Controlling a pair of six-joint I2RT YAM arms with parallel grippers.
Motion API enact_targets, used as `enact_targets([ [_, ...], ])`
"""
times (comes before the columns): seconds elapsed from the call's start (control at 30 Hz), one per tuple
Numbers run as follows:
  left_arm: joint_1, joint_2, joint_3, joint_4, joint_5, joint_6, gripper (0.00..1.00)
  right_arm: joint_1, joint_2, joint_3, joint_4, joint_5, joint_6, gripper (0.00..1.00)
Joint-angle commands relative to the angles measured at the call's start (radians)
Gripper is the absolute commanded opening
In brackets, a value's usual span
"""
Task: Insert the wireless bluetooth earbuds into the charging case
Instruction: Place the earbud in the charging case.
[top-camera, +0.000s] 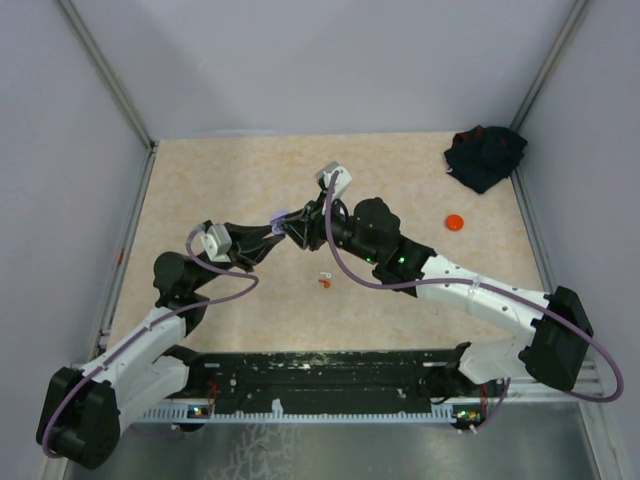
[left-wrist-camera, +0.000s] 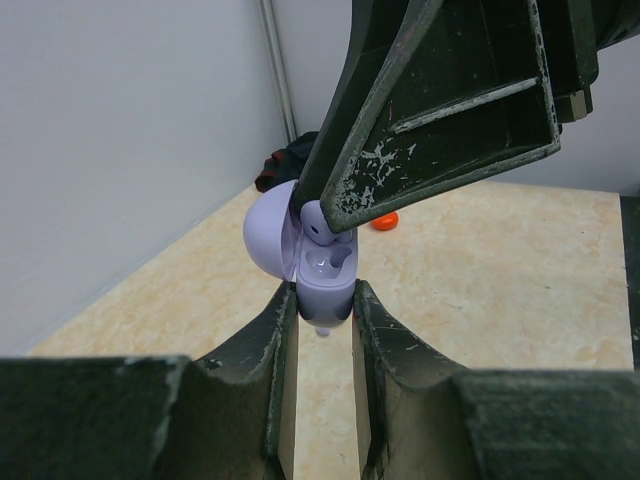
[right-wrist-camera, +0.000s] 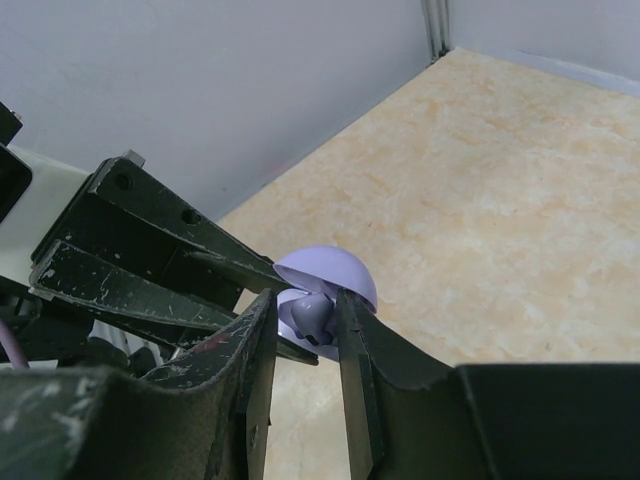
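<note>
On the near side of the lavender charging case (left-wrist-camera: 325, 272), well apart from it, two tiny bits, one red and one white (top-camera: 324, 280), lie loose on the surface (top-camera: 200, 180); they look like earbuds, but they are too small to tell for sure. The left end effector (left-wrist-camera: 322, 305) is clamped on the case's base and holds it off the surface with the lid swung open. Straight above the open well, the purple earbud (right-wrist-camera: 310, 315) sits between the fingers of the right end effector (right-wrist-camera: 306, 322), stem pointing down into the case, so the right arm is the one to press it home. Those fingers hug the earbud closely, but they are opening to let it go. How deep it sits is hidden by a fingertip. Beyond the case, off to its right, lie an orange disc (top-camera: 455, 222) and a dark cloth (top-camera: 485, 157).
</note>
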Motion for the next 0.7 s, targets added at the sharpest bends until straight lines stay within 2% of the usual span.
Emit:
enact_targets([
  [0.0, 0.005, -0.015, -0.002, 0.039, 0.002, -0.008, 0.01, 0.012, -0.026, 0.014, 0.021, 0.022, -0.023, 0.32],
  [0.33, 0.004, -0.011, 0.005, 0.016, -0.005, -0.006, 0.01, 0.012, -0.039, 0.041, -0.033, 0.065, -0.049, 0.33],
  [0.67, 0.005, -0.014, 0.021, -0.036, -0.033, 0.041, 0.0, 0.017, -0.003, 0.109, -0.162, 0.13, -0.048, 0.33],
])
